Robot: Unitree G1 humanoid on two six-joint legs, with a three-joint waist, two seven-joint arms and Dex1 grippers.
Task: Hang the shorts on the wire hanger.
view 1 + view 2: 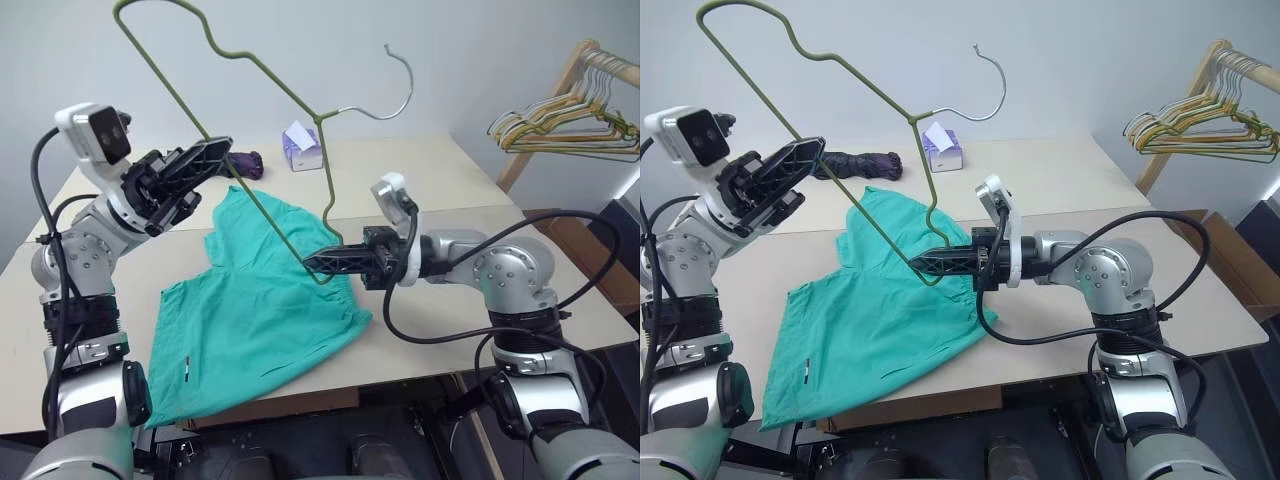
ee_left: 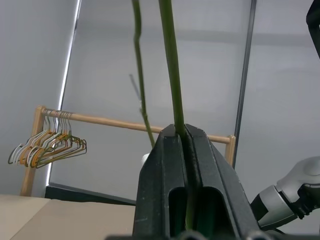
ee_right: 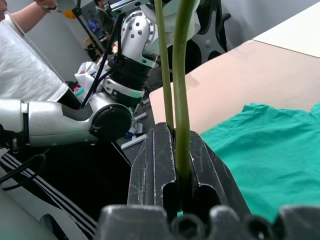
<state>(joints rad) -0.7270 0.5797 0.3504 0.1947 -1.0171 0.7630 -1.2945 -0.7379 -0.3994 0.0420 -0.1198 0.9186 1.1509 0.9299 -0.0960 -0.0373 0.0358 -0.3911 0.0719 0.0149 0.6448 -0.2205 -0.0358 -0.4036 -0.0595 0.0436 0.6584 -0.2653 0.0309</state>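
The shorts [image 1: 262,300] lie spread flat on the desk [image 1: 470,180], teal-green, with the gathered waistband toward the robot's right and one wide leg pointing to the back left and the other toward the near-left edge, where its hem hangs just over the desk's front. A tiny white mark sits near that lower hem.

The wire hanger [image 1: 255,75] is held up in the air above the shorts, tilted so that one wide corner rises high toward the upper left and its greyish hook [image 1: 395,85] points off to the right against the wall. Its opposite corner dips down to just above the waistband.

The left end effector [image 1: 222,148] is clenched on the hanger's long straight wire, about midway along it; in the left wrist view the thin green wire runs straight up out of the closed black fingers [image 2: 165,170]. The right end effector [image 1: 308,265] reaches in level from the right and is clenched on the hanger's low corner, right above the shorts; the right wrist view shows the wire pinched between its fingers [image 3: 160,160], with teal cloth close behind.

At the back of the desk lie a dark purple folded umbrella [image 1: 855,160] and a small white and purple box [image 1: 302,146], the umbrella close behind the shorts and the box apart from them. To the far right a wooden rack [image 1: 560,90] carries a bunch of yellow, green and tan hangers [image 1: 565,125]. A person in a white shirt [image 3: 25,70] is visible in the right wrist view.
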